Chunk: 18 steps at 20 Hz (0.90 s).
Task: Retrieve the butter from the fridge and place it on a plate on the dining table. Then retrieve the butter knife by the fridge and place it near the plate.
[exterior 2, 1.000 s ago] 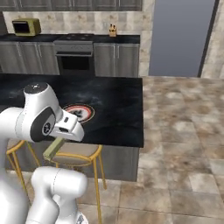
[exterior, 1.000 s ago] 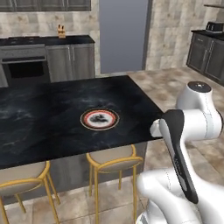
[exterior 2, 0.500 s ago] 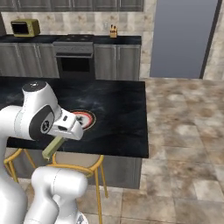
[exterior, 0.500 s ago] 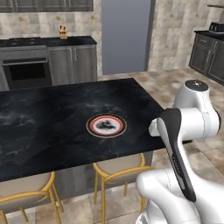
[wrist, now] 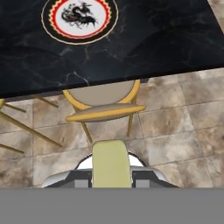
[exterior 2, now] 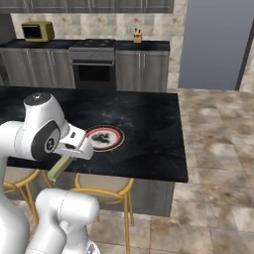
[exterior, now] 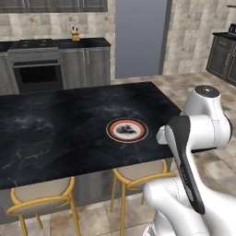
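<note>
left base view is showing the dining table (exterior: 55, 133) stretching across the middle, its black marble top gleaming, with the plate (exterior: 127, 130) sitting on it near the front edge, toward the right end. two yellow-legged stools (exterior: 44, 199) are tucked under that front edge. the white arm is rising at the lower right, folded over beside the table's right end. behind the table the oven (exterior: 37, 76) is sitting in the grey cabinets, and a knife block (exterior: 74, 33) is standing on the back counter.

right base view is looking at the same table from the other side. the plate (exterior 2: 102, 138) is lying near the front edge, and the arm's wrist is hanging just in front of it. the butter (exterior 2: 59, 167), a pale yellowish-olive stick, is poking down and to the left out of the hand, below the table edge and above a stool (exterior 2: 103, 184). a yellow microwave (exterior 2: 37, 31) is resting on the far counter at the left.

hand view is looking along the gripper (wrist: 111, 180), whose fingers are pinching in narrowly on the butter (wrist: 111, 162), which is standing straight up between them at the bottom. beyond it a stool seat (wrist: 103, 105) is sitting over the tiled floor, and the plate (wrist: 79, 18) is lying on the table top, well apart from the butter.
</note>
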Tool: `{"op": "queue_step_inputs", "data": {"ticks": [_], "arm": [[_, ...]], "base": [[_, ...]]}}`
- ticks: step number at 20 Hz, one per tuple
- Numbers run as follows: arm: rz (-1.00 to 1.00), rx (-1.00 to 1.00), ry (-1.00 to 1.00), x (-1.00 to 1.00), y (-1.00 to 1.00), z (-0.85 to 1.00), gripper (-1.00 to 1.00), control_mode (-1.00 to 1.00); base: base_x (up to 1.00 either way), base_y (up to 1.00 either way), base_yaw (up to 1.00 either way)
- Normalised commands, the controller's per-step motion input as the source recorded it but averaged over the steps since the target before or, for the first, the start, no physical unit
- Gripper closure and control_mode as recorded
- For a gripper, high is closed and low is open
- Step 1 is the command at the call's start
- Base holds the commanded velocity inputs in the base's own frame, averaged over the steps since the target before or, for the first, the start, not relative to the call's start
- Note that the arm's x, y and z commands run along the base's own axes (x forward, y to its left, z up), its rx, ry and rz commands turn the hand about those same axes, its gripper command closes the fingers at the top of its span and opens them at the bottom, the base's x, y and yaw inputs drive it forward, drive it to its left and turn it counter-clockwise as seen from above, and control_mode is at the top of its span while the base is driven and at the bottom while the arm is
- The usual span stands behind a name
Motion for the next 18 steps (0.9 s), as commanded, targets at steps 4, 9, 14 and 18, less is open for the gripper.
{"op": "queue_step_inputs", "data": {"ticks": [4,9,14,18], "arm": [[0.00,0.00,0.00,0.00,0.00,0.00,1.00,1.00],[0.00,0.00,0.00,0.00,0.00,0.00,1.00,1.00],[0.00,0.00,0.00,0.00,0.00,0.00,1.00,1.00],[0.00,0.00,0.00,0.00,0.00,0.00,1.00,1.00]], "base": [[0.47,0.01,0.00],[0.91,0.03,0.00],[0.58,0.24,-0.03],[0.46,0.31,-0.01]]}}
